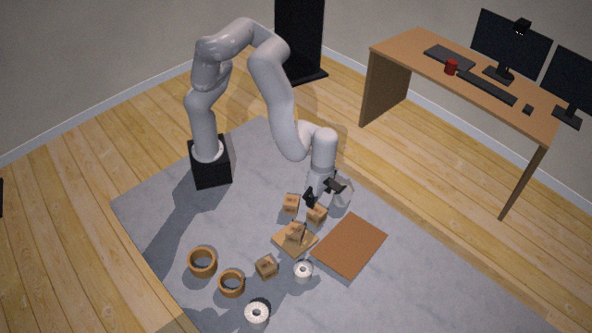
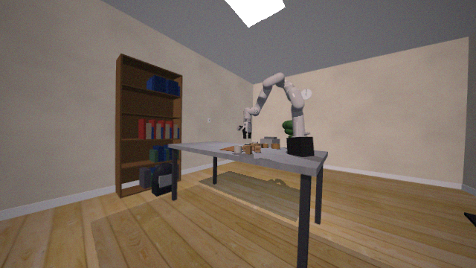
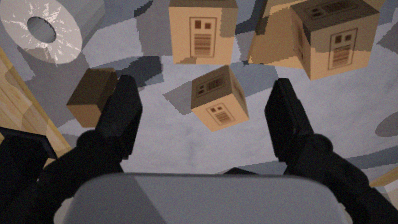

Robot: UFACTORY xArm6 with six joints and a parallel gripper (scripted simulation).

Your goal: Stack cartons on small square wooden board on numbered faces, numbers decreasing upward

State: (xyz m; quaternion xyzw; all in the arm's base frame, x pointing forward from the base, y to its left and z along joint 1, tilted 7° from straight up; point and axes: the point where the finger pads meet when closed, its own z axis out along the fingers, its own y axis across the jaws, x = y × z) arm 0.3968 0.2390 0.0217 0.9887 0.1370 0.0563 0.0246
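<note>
Numbers under my four cartons (image 1: 290, 203) hidden from me, their printed labels blurred in the top view.

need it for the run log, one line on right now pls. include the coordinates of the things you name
gripper (image 1: 322, 191) (image 2: 247, 136) (image 3: 204, 92): open, above table | board (image 1: 283, 244): one carton (image 1: 294, 233) on it | column: unbuilt
</note>
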